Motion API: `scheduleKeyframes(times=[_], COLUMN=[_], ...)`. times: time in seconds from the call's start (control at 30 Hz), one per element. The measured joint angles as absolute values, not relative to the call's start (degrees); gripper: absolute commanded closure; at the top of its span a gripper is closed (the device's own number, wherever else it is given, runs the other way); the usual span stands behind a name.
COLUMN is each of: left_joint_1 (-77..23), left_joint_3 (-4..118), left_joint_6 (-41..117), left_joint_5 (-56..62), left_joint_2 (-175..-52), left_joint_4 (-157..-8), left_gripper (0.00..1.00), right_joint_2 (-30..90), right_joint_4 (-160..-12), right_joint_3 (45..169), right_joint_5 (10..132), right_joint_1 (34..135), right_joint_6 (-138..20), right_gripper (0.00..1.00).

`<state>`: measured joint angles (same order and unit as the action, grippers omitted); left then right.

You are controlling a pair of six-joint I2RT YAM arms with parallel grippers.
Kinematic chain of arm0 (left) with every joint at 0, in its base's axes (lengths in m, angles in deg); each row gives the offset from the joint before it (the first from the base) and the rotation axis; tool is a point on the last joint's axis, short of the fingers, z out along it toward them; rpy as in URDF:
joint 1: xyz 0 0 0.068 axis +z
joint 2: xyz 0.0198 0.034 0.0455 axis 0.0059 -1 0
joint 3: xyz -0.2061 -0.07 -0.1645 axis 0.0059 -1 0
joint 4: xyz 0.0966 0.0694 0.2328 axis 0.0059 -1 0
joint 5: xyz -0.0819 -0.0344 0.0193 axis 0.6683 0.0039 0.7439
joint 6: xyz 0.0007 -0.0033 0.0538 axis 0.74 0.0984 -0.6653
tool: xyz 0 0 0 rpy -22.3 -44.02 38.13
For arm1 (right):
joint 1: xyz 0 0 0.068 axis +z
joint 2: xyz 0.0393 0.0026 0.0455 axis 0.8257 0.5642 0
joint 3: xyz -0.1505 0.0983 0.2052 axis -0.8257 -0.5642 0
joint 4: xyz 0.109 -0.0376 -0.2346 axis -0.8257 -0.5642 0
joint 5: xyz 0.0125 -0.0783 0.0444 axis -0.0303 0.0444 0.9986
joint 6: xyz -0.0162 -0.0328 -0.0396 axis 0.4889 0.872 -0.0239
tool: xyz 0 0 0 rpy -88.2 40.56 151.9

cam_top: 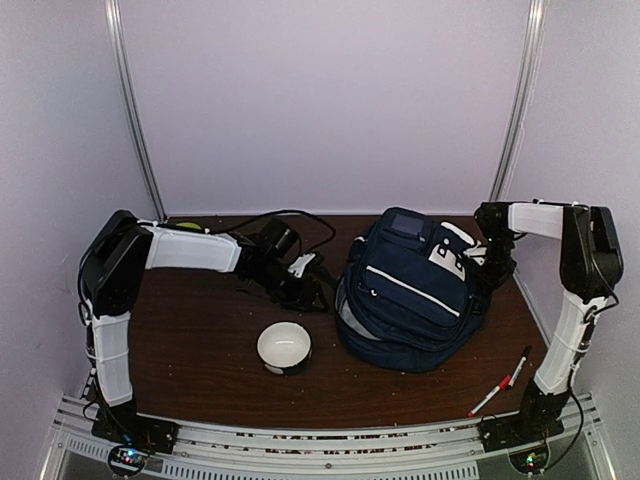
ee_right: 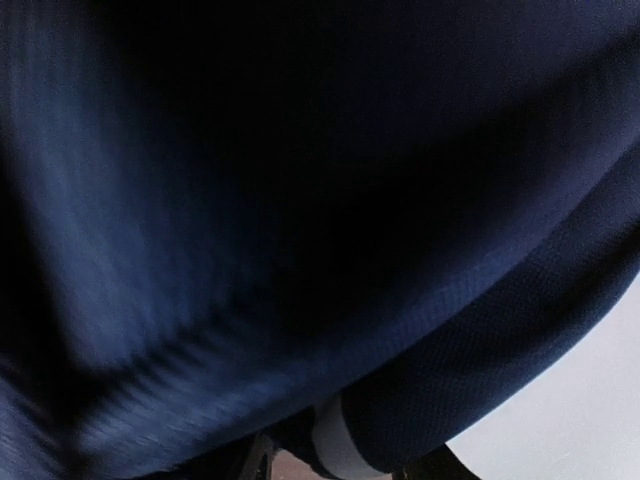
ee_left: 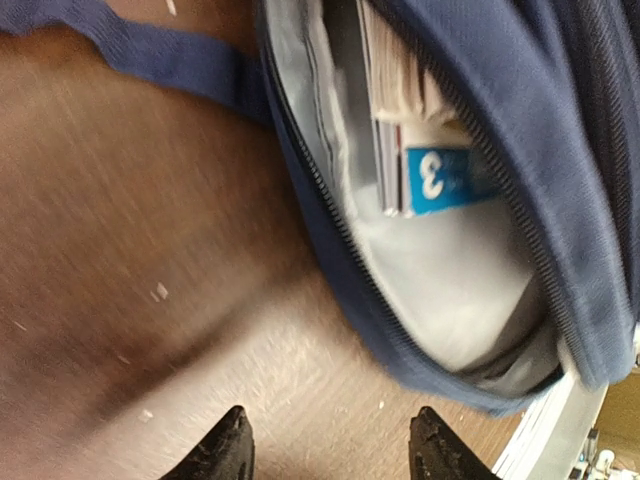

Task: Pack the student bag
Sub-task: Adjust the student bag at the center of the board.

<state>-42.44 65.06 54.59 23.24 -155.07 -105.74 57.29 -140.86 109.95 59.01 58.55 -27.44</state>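
The student bag (cam_top: 410, 290), navy with white trim, lies on the brown table at the right of centre. In the left wrist view its main compartment (ee_left: 440, 270) gapes open, showing grey lining and books (ee_left: 440, 175), one with a blue label. My left gripper (cam_top: 310, 285) hovers just left of the bag, open (ee_left: 330, 415), with only bare table between its fingertips. My right gripper (cam_top: 490, 255) is pressed against the bag's upper right side. In the right wrist view navy fabric (ee_right: 300, 200) fills the frame, and a fold with white trim (ee_right: 335, 450) sits between the jaws (ee_right: 348, 465).
A white bowl (cam_top: 285, 347) stands at the front centre of the table. Two markers (cam_top: 490, 395) (cam_top: 519, 367) lie at the front right by the right arm's base. A bag strap (ee_left: 170, 60) trails on the table. Cables run behind the left arm.
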Motion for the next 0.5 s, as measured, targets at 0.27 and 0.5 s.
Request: scheduleKeyframes(times=[0.27,0.5], left_joint_1=[-45.68,-46.12], left_joint_3=[59.51,55.27], left_joint_6=[54.63,53.32], left_joint_5=[24.75,23.77], left_joint_2=[-150.11,-143.10], left_joint_4=[-104.21,-102.46], left_gripper=[0.44,0.44], right_joint_2=[71.72,81.71], right_joint_4=[-141.13,-141.43], right_joint_3=[134.76,154.43], right_joint_5=[59.38,65.52], right_joint_1=[65.17,66.99], right_joint_6=[-30.63,-34.89], right_gripper=[0.56,0.55])
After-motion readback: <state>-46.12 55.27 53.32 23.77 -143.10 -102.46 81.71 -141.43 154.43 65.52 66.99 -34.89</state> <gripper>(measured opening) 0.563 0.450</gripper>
